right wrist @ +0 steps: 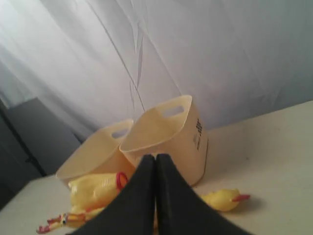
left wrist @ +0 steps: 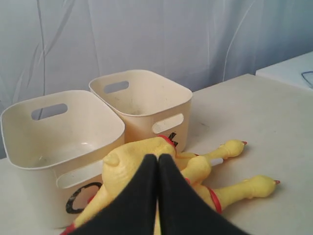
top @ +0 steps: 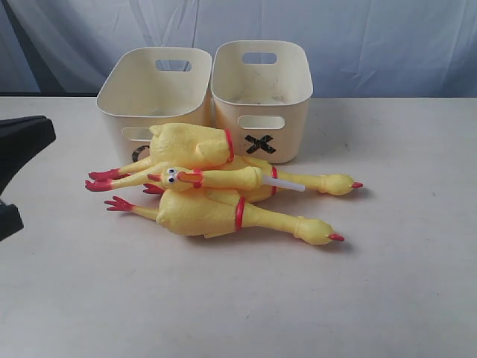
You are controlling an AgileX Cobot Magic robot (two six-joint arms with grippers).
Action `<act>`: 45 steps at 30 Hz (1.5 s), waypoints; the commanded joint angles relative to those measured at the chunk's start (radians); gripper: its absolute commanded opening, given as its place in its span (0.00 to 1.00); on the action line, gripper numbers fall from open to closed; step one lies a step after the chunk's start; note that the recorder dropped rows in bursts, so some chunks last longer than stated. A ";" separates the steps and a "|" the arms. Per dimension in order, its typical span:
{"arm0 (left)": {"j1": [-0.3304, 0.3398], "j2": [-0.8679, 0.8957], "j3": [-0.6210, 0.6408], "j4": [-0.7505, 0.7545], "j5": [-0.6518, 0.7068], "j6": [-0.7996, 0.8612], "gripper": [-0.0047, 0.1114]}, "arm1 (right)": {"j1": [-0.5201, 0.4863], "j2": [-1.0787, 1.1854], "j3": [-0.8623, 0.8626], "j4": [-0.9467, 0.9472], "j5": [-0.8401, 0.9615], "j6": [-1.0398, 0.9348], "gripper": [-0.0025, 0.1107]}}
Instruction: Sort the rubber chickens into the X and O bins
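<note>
Plainly, the four rubber chickens (top: 216,195) lie heaped together on the table (top: 387,291), in front of the two tubs. In the exterior view the O bin (top: 141,89) stands at eleven o'clock of the heap, its mark half hidden behind the top chicken (top: 190,144). The X bin (top: 261,82) sits just beside it at its three o'clock. The front chicken (top: 212,214) has its feet toward nine o'clock and its beak toward four. The small slim chicken (top: 223,178) lies across the heap with its beak toward nine, while the rear chicken (top: 335,183) points its beak toward three. The left gripper (left wrist: 157,157) has its fingers pressed together on nothing, with the heap just beyond the tips. The right gripper (right wrist: 155,156) is likewise pressed together and empty, with the bins and chickens farther off
</note>
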 commanded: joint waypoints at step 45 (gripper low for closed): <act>0.000 0.003 -0.012 0.152 -0.005 -0.145 0.04 | 0.465 1.133 -0.525 0.317 0.022 -0.975 0.02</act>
